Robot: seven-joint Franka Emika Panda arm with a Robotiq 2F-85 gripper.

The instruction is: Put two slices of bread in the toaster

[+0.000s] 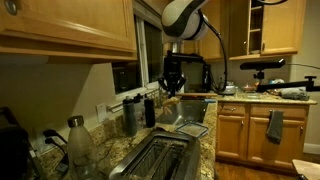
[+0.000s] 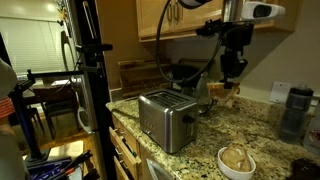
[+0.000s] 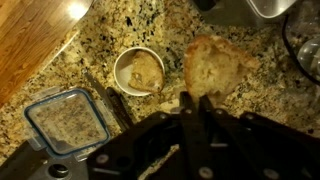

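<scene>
With the pincer (image 2: 231,78) clenched on a slice (image 2: 222,88), we carry it over the toaster (image 2: 165,118), line its edge with a slot (image 1: 148,160), then lower before letting go.

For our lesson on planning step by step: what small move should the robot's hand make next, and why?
Probably carry the slice of bread sideways toward the toaster. The hand looks shut on the slice's edge, above the counter and well to one side of the toaster, so the slice is not yet over a slot.
</scene>
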